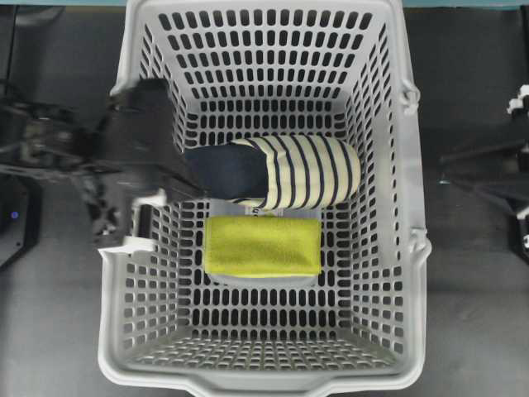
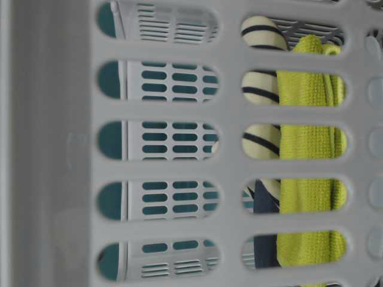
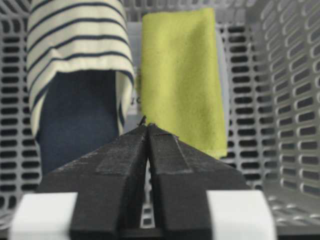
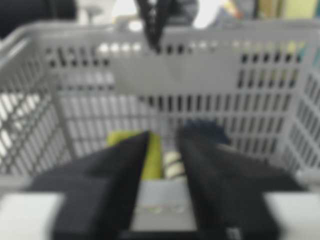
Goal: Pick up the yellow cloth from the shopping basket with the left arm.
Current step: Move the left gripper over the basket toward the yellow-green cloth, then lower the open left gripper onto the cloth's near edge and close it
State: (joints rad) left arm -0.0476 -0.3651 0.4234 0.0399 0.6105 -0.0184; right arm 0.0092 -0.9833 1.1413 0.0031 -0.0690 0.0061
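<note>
Shut left tool [image 3: 148,131], yellow cloth [image 3: 181,75] beyond

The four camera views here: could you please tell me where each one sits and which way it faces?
Overhead exterior: straight down on the shopping basket; both arms show.
Table-level exterior: against the basket's wall, looking through its slots; no robot parts.
Left wrist-mounted: above the basket, facing the yellow cloth; the left end effector is shut.
Right wrist-mounted: outside the basket, blurred; the right end effector is open.
All four share the cloth and the striped slipper.
</note>
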